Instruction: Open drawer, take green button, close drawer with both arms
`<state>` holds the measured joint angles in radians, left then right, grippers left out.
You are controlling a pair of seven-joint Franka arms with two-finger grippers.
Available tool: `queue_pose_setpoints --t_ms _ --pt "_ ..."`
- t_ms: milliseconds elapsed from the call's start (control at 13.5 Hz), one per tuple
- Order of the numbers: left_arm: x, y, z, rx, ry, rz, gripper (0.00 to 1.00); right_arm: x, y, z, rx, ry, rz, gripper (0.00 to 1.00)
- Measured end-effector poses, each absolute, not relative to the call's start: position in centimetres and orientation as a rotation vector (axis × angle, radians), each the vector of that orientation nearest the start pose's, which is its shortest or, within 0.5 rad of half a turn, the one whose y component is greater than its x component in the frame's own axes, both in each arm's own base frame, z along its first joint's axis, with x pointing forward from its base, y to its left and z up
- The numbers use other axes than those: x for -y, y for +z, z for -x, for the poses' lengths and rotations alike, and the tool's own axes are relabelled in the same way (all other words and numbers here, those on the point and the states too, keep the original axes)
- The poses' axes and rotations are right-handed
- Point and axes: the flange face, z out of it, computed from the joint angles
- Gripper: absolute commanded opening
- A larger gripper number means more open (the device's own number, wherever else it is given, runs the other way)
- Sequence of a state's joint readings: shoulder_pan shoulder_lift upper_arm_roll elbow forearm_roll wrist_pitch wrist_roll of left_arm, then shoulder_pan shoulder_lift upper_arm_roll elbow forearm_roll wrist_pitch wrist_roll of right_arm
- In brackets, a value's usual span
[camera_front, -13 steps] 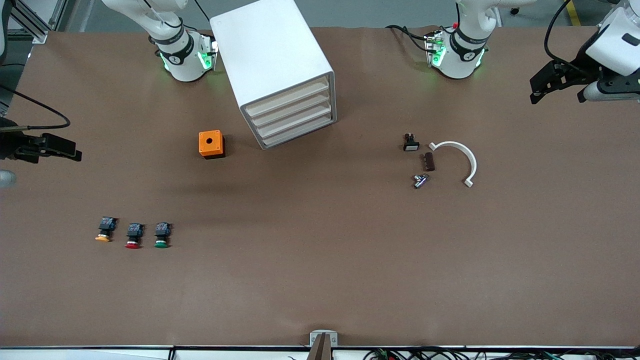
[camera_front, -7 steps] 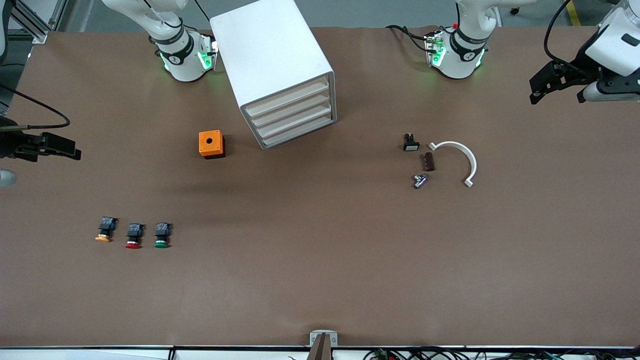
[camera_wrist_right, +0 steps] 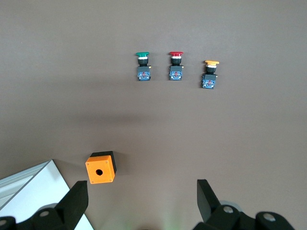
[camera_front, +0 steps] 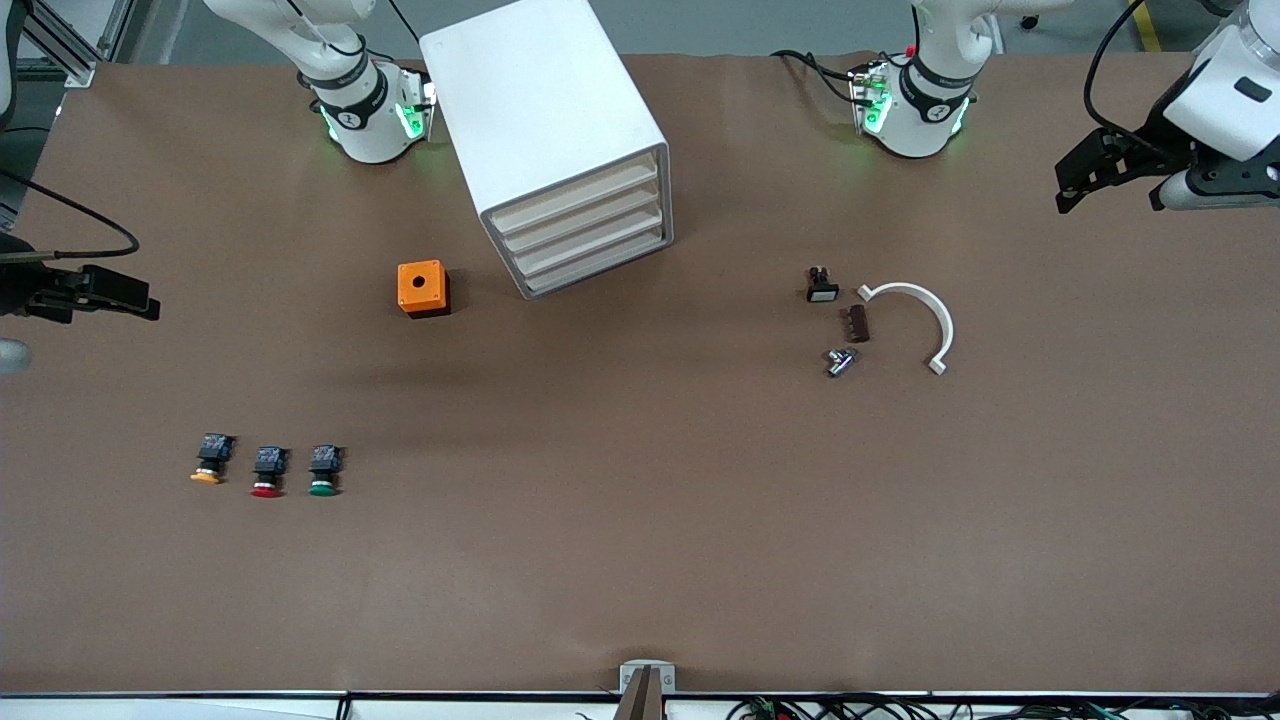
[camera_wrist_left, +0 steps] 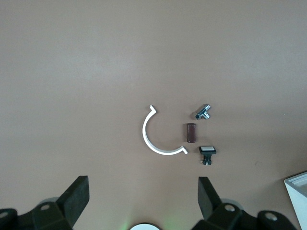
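Left gripper (camera_front: 1110, 178) and right gripper (camera_front: 95, 292): jaws wide, holding nothing, each up over its own end of the counter (camera_front: 640, 560). Green button (camera_front: 323, 472) on the counter, well apart from both. Cabinet (camera_front: 545, 130) drawer (camera_front: 590, 250) shut.
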<state>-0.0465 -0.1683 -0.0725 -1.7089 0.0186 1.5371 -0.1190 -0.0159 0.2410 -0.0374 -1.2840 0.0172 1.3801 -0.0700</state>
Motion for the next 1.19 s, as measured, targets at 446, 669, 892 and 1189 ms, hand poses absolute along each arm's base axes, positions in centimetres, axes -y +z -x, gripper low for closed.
queue_pose_setpoints --t_ms 446,669,892,1189 --pt "6.0 64.3 -49.7 0.002 -0.013 3.112 1.0 2.7 60.2 -60.6 0.03 0.225 3.116 1.0" --pt "5.8 64.2 -49.8 0.009 -0.017 3.113 1.0 2.7 60.2 -60.6 0.03 0.226 3.116 1.0" --pt "5.8 63.5 -50.5 0.01 -0.016 3.114 1.0 2.7 60.1 -60.6 0.03 0.226 3.116 1.0" --pt "5.9 62.9 -51.2 0.009 -0.01 3.115 1.0 2.7 60.1 -60.6 0.03 0.226 3.116 1.0"
